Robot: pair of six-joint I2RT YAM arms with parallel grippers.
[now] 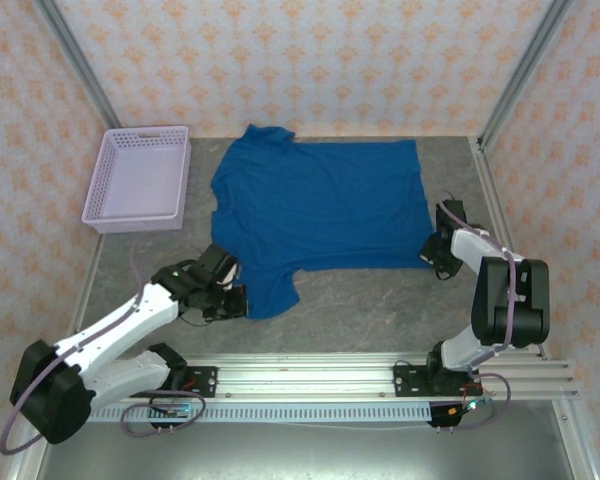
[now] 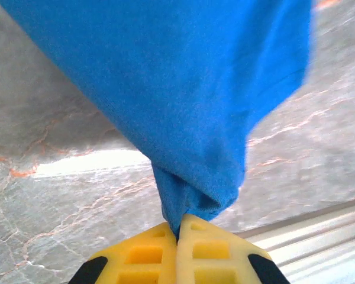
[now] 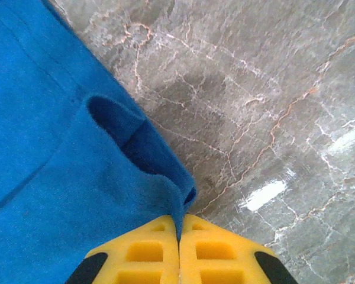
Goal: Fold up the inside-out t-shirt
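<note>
Looking down from above, we see the royal-blue t-shirt (image 1: 320, 210) spread mostly flat on the grey marbled table (image 1: 380, 300), between the two arms. The left gripper (image 1: 232, 300) sits at the shirt's near-left flap, which looks like a sleeve. Through its wrist camera we find its yellow fingers (image 2: 142, 257) pressed together, with a gathered fold of blue fabric pinched between the tips. The cloth narrows to a bunch right at the tips and fans out broadly ahead of them, with bare table to either side. The right gripper (image 1: 438, 262) is at the shirt's near-right corner. Its yellow fingers (image 3: 219, 251) are likewise closed, clamping the corner's hemmed edge. That edge curls into a small open loop just ahead and left of the tips, while bare table lies ahead and right of them. A lavender mesh basket (image 1: 140, 180) stands well beyond the left gripper, near the shirt's far-left edge but apart from it.
</note>
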